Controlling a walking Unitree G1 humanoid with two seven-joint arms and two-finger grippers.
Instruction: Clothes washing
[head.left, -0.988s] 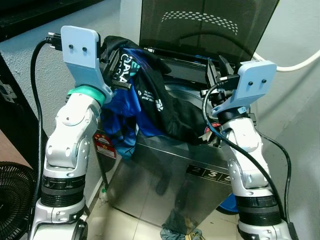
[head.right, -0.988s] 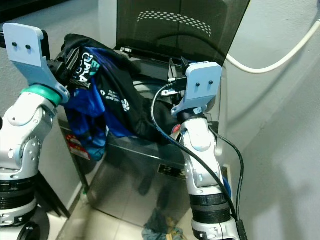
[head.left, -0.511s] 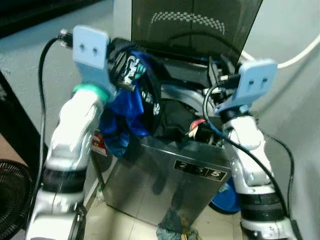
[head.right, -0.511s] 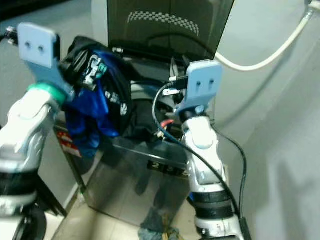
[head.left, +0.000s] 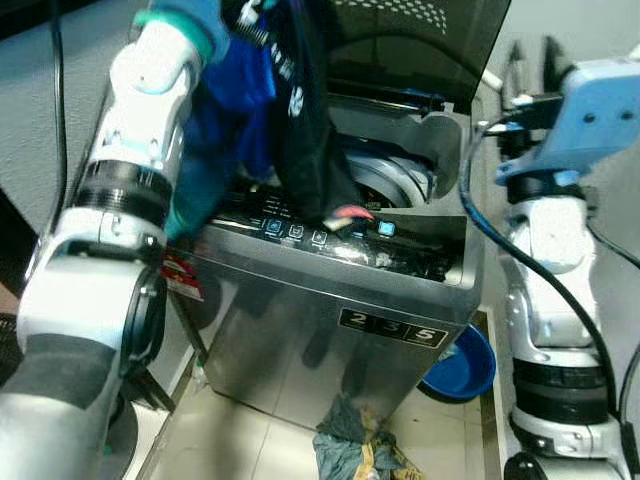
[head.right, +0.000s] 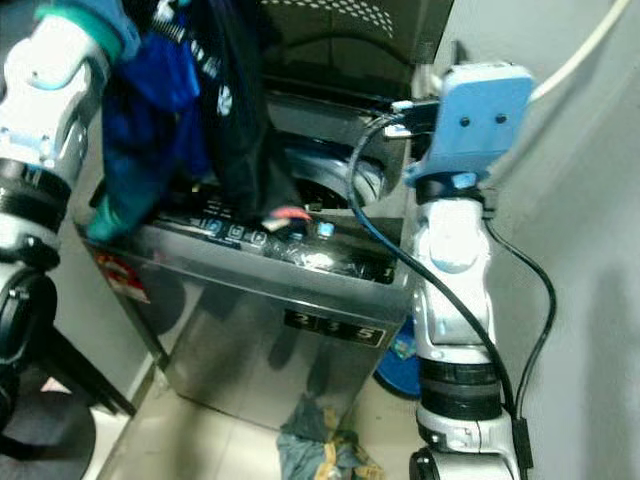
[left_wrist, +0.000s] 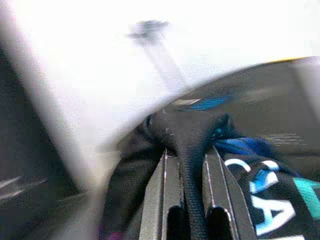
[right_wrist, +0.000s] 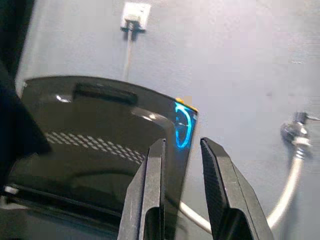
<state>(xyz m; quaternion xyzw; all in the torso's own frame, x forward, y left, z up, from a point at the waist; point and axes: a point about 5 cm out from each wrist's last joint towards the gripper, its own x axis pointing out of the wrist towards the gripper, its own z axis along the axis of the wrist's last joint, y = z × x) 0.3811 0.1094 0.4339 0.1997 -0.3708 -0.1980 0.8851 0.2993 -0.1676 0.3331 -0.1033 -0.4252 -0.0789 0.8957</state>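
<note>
so left hand clamped on dark clothes above washer; right hand empty, fingers slightly apart.

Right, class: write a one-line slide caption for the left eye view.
Left claw lifts a black-and-blue jersey above the open top-load washing machine.

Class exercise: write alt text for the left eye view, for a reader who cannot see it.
The left gripper, raised high, holds a bundle of black and blue clothes hanging over the control panel of an open top-loading washing machine. The right gripper is lifted beside the machine's raised lid, holding nothing. A crumpled cloth and a blue basin lie on the floor.
</note>
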